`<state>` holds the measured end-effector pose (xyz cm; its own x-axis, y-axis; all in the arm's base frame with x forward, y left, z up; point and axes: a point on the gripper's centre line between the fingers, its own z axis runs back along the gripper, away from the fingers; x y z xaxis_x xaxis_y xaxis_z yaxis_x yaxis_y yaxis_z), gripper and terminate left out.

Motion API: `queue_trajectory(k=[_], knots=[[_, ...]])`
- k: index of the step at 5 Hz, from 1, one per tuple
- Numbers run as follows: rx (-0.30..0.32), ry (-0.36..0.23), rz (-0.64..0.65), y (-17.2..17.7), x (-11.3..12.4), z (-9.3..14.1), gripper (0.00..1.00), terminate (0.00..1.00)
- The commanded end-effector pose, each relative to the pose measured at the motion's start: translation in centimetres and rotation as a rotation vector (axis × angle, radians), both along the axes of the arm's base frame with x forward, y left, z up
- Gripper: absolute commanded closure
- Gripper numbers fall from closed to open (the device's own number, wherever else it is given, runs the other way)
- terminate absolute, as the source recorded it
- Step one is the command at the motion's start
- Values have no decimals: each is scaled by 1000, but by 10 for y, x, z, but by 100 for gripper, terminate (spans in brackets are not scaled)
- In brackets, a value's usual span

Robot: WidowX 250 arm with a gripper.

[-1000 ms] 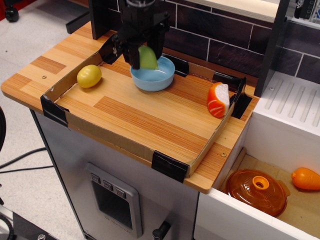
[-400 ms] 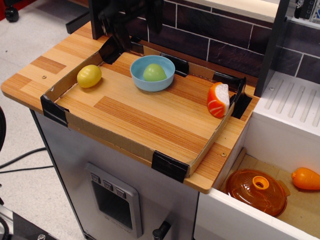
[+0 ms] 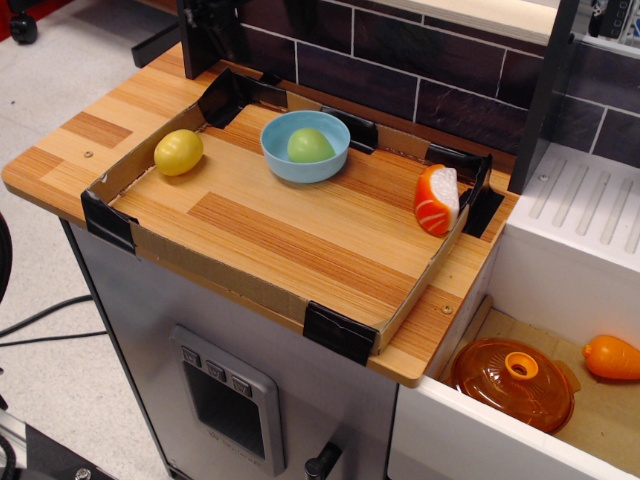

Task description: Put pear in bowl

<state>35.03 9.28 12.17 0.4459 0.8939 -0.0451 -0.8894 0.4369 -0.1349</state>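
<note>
The light-green pear lies inside the round light-blue bowl, with its rounded side up. The bowl stands at the back of the cardboard-walled wooden tray, a little left of its middle. The gripper barely shows in this view. Only dark shapes at the top left edge show, and some of them are part of the arm.
A yellow lemon-shaped fruit lies at the tray's left. An orange and white salmon piece leans at its right wall. An orange lidded pot and an orange fruit sit in the lower bin at right. A white drainer stands above them.
The gripper held the pear over the bowl a second ago. It let go, the pear dropped into the bowl, and the gripper rose up and left, mostly out of view.
</note>
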Motion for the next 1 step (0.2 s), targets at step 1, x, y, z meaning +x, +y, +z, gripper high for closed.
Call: queue_trajectory(k=[1], knots=[[24, -71, -8, -3, 4, 28, 0, 100]])
